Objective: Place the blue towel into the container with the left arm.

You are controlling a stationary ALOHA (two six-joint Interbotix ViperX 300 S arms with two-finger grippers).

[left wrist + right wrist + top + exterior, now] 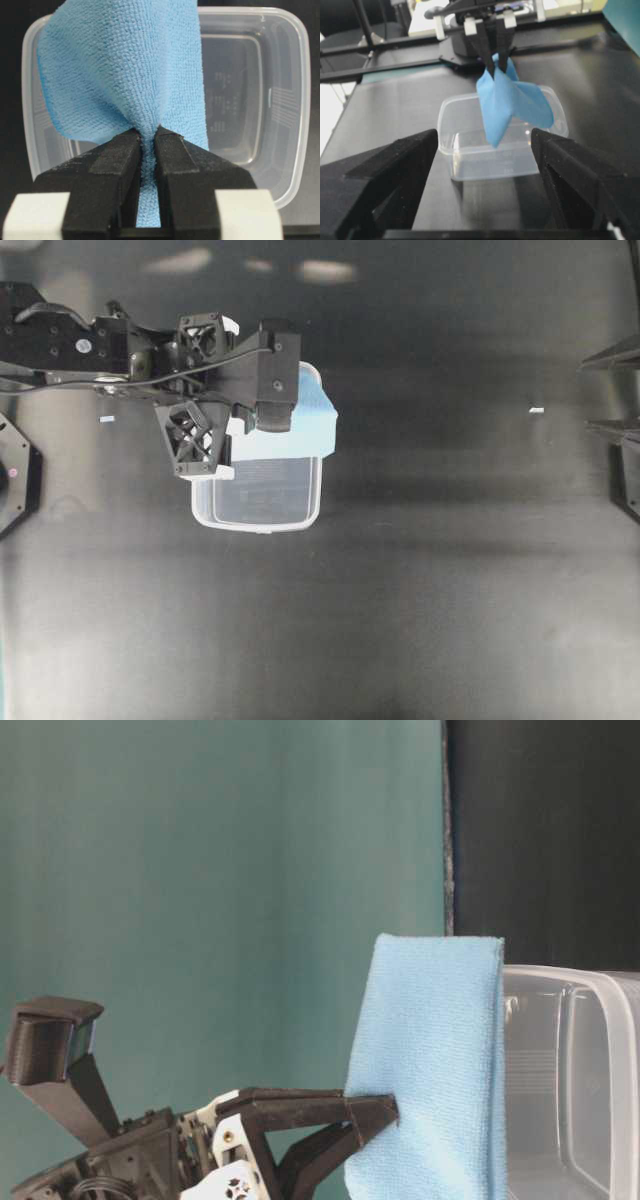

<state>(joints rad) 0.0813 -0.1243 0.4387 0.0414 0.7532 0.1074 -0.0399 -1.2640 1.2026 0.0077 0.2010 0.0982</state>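
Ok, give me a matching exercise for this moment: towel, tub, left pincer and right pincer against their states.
Things:
1. towel
2. tub
3. left pincer
4. right pincer

States:
A. open, holding nothing
B. sits on the table, nothing lying flat in it
C. hangs down over the tub
D. shut on the towel

Pairs: 1-C, 2-B, 3-D, 4-A
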